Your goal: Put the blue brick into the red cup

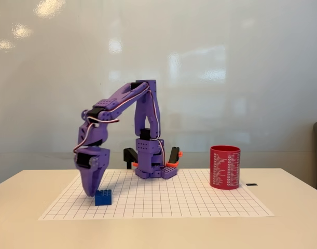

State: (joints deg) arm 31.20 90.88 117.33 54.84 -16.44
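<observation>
The blue brick (102, 197) lies on the white grid sheet (163, 199) at the front left, studs up. My purple gripper (91, 193) points straight down just left of the brick, its tip close to the sheet and right beside the brick's left edge. Seen from this side, the fingers look close together with nothing between them, and the brick sits outside them. The red cup (225, 167) with columns of white print stands upright on the right side of the sheet, well away from the brick and gripper.
The arm's purple base (155, 168) stands clamped at the back middle of the sheet. A small black object (252, 184) lies on the table right of the cup. The white table extends around the sheet.
</observation>
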